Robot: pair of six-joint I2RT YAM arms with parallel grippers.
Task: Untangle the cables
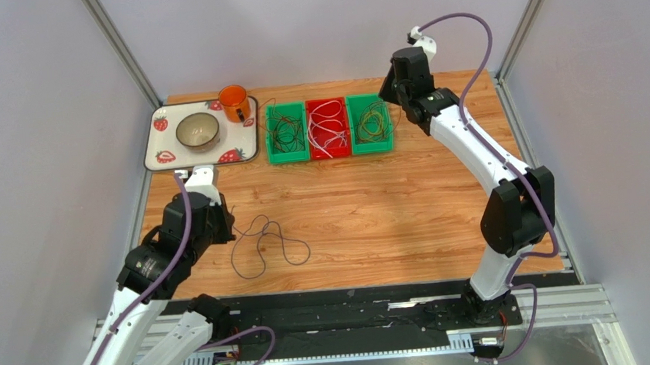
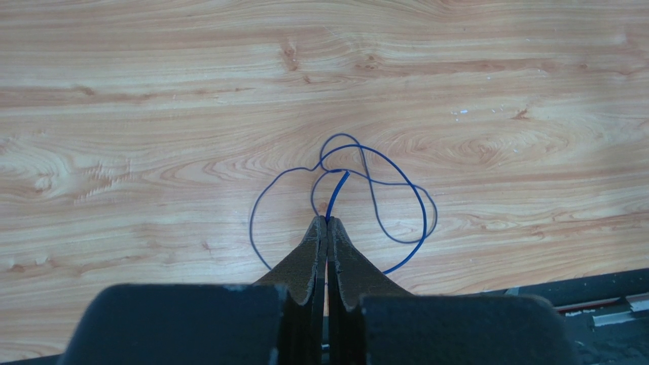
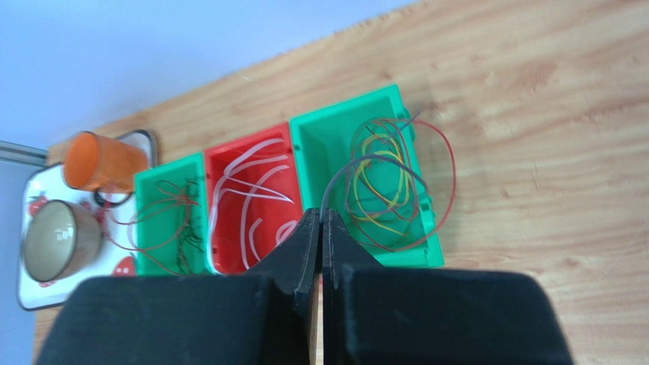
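Most cables (image 1: 328, 134) lay sorted in three bins (image 1: 326, 103) along the tabletop's far edge. There the right claw (image 3: 321, 217) pinched a dark wire (image 3: 332, 182). Near the left edge, the left claw (image 2: 327, 220) clamped one looped cable (image 2: 341, 188), seemingly the last to untangle.

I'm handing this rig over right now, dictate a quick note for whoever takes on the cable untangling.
Left gripper: jaws shut on an end of the blue cable, which lies in crossed loops on the table.
Right gripper: jaws shut on a dark cable rising from the right green bin, tangled there with red and yellow cables.
Elsewhere: white cables in the red bin, brownish ones in the left green bin.
Done: the blue cable is out alone.
Left: open its loops, pull the dark cable free of the bundle.
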